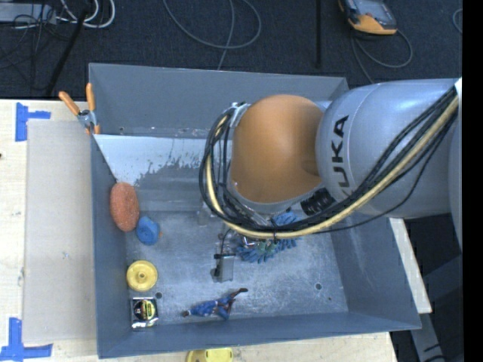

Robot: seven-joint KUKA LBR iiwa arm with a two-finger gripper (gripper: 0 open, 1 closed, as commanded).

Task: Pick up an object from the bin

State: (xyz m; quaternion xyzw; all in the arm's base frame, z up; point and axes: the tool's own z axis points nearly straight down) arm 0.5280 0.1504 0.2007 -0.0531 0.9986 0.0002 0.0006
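A blue, bristly, soft-looking thing (259, 249) is seen near the middle of the grey metal bin (317, 281), half tucked under the arm's orange wrist cover (275, 148); the gripper (221, 262) is placed just at its left edge, low over the bin floor. How far the gripper is open cannot be told, and nothing can be made out as held in it. A small blue scrap (285, 219) shows just above the bristly thing; whether it is part of it cannot be told.

For the step in hand, a grasp of this thing is judged best made across its bulk rather than its loose fringe, since bristles alone may slip out; the closing should be finished before any lift, and the lift kept straight up, so that nothing is dragged along the floor.

Counted outward: one blue bristly thing; one blue, elongated, ragged thing with a dark tail (215, 307), lying near the front wall; one yellow round disc (142, 275) and one black-and-yellow tape measure (143, 311) at the front left; one small blue rounded lump (147, 231); one orange-red oval lump (124, 206) just beside it by the left wall; six things in all, well spread and not heaped.
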